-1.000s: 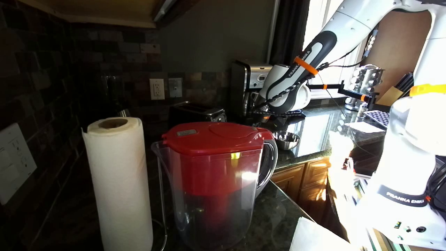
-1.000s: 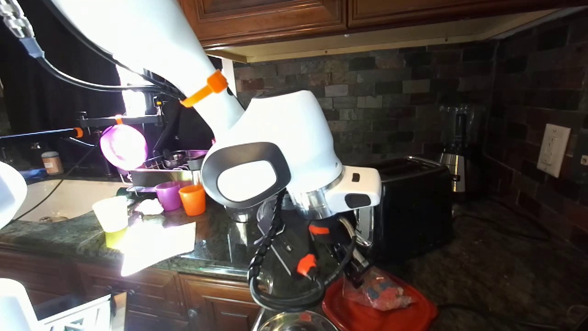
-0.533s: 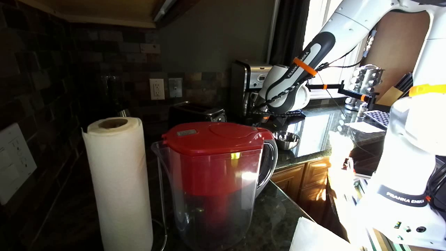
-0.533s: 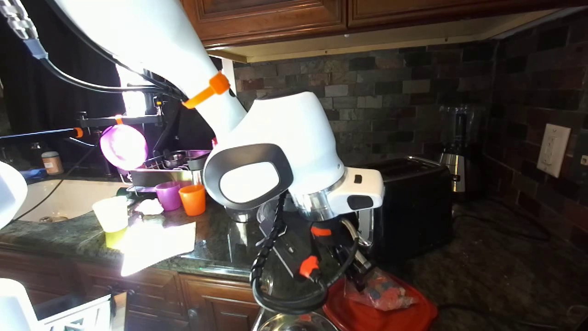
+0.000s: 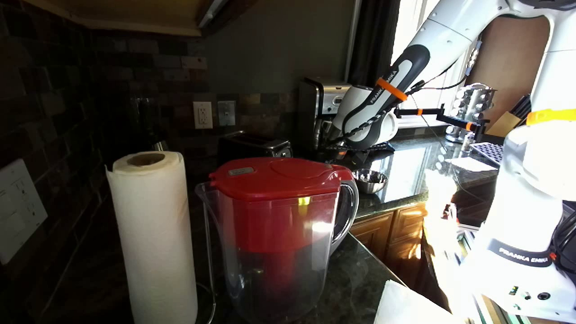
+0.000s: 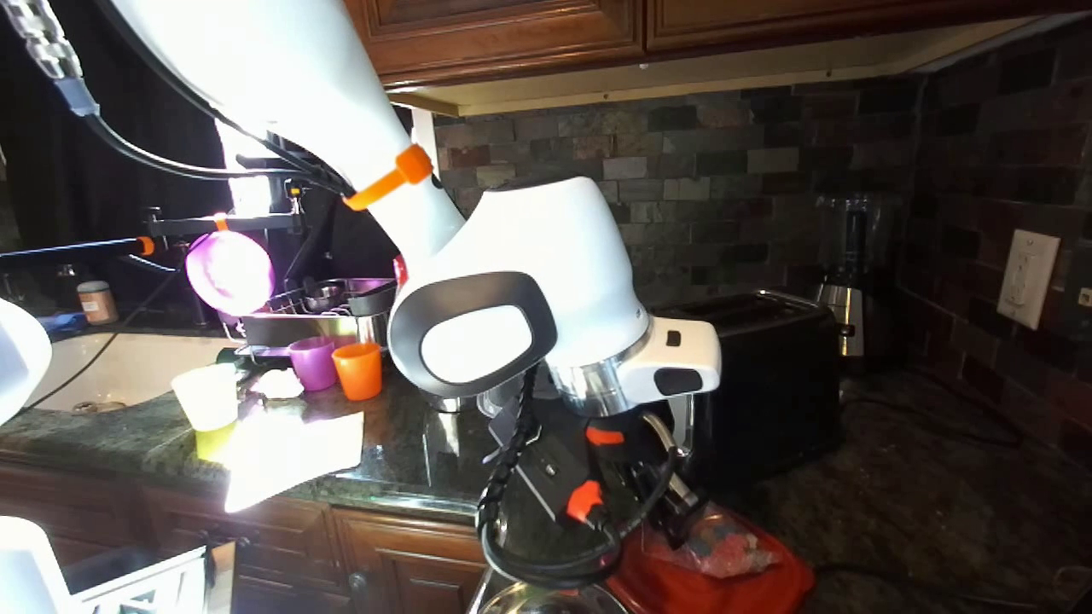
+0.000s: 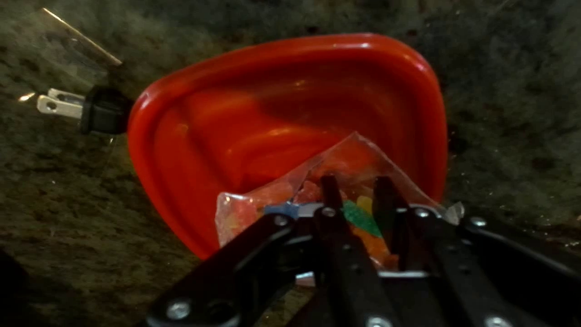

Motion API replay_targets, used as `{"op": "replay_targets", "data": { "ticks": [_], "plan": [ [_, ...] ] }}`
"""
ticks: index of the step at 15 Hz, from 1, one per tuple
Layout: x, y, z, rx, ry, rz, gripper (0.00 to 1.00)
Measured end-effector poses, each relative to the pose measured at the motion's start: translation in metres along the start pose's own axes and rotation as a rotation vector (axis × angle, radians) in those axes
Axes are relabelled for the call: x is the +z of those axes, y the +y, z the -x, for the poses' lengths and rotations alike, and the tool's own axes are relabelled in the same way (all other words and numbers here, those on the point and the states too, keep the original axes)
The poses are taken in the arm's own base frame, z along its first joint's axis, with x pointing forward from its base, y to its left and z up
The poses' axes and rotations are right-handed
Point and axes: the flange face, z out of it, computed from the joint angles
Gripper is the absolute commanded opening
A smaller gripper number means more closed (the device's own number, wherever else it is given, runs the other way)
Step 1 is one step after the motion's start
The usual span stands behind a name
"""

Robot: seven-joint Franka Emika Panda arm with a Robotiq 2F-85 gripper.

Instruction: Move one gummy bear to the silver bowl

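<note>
In the wrist view: gripper (image 7: 356, 181) is pointing to 12 o'clock, jaws standing partway apart, nothing visibly gripped. A green gummy (image 7: 361, 219) is showing in the gap, its long axis running approx. 10 to 4 o'clock, so a small twist is prob. needed; can't tell how far below it's lying, or if inside the clear bag (image 7: 352, 156) on the red tray (image 7: 195, 113).

In an exterior view: clear bag is lying approx. 3 o'clock from gripper, silver bowl (image 6: 546, 602) at 8.

In an exterior view: silver bowl is peeking out behind the pitcher (image 5: 274, 225).
</note>
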Motion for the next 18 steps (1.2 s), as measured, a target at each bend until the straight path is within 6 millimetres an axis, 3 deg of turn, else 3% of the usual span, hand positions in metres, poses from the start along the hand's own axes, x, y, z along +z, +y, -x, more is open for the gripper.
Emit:
{"op": "replay_targets", "data": {
  "ticks": [7, 13, 15, 16, 18],
  "plan": [
    [0.001, 0.000, -0.003, -0.009, 0.002, 0.007, 0.33],
    [0.002, 0.001, -0.007, -0.024, 0.001, 0.020, 0.24],
    [0.003, 0.001, -0.009, -0.029, 0.001, 0.027, 0.14],
    [0.003, 0.000, -0.010, -0.031, 0.000, 0.030, 0.02],
    [0.004, 0.000, -0.011, -0.034, -0.001, 0.035, 0.01]
  ]
}}
